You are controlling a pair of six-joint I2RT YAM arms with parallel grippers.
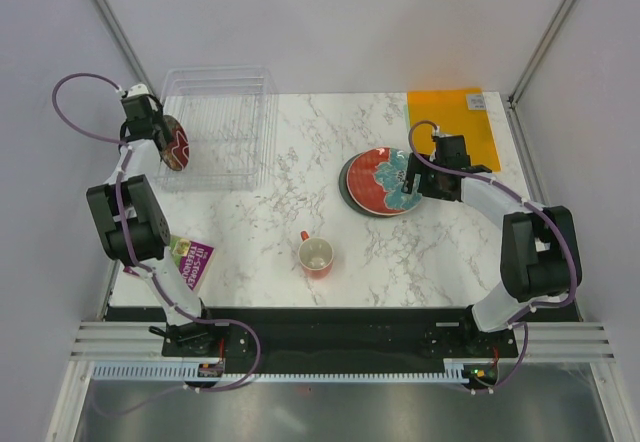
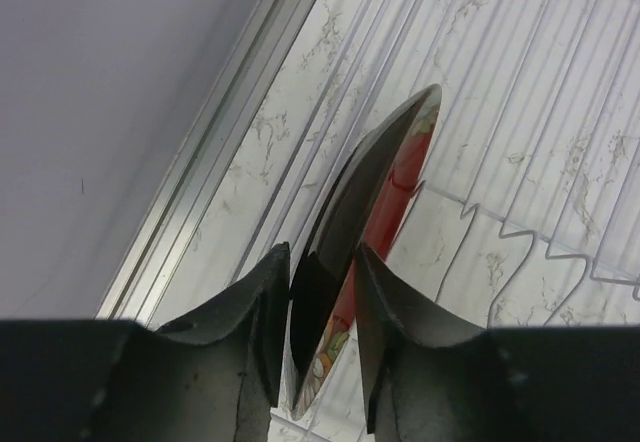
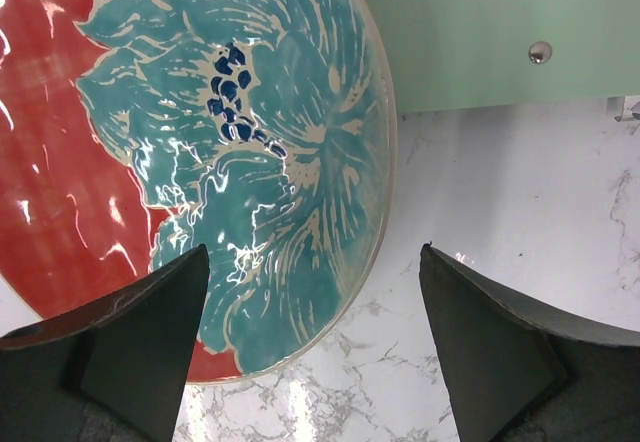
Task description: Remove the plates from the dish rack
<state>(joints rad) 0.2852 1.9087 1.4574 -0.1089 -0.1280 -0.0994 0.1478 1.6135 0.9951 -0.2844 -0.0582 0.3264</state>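
My left gripper [image 1: 165, 142] is shut on the rim of a red floral plate [image 1: 175, 144], held on edge at the left side of the clear dish rack [image 1: 222, 132]; in the left wrist view the plate [image 2: 385, 202] stands between my fingers [image 2: 262, 322] above the rack's wire grid [image 2: 520, 232]. A stack of plates [image 1: 380, 182] lies flat on the table right of centre, a red plate with a teal flower [image 3: 200, 132] on top. My right gripper [image 1: 418, 184] is open just over that stack's right edge, one finger over the plate, the other over the marble.
A small red mug [image 1: 316, 255] stands at the front centre. An orange sheet [image 1: 455, 122] lies at the back right. A purple and green booklet [image 1: 190, 260] lies at the front left beside the left arm. Grey walls and metal frame posts enclose the marble table [image 1: 300, 162].
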